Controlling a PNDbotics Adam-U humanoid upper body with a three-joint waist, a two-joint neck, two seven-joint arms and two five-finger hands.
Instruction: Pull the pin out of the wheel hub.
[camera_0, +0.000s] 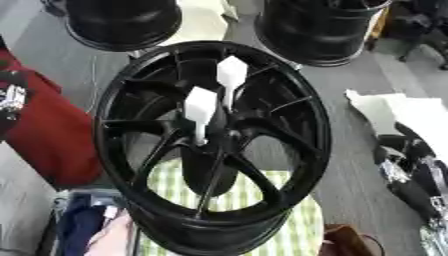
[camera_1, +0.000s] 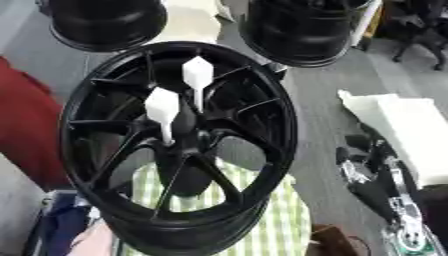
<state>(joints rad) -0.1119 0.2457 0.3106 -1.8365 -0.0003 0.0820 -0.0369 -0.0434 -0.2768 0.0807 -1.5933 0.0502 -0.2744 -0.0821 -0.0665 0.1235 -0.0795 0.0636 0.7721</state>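
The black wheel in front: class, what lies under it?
Under the wheel, a green-and-white checked cloth shows through the spokes and beside the rim; the surface beneath the cloth is covered.

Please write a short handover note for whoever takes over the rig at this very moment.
Right hand: low at the right edge, away from the wheel hub; its fingers cannot be made out. Left hand: partly in view at the left edge.
The black hub sits in the centre on a green checked cloth.
Two white pins stick up from its centre, one nearer, one farther.
Done: nothing yet; both pins are seated.
Left: grasp a pin and pull it out.
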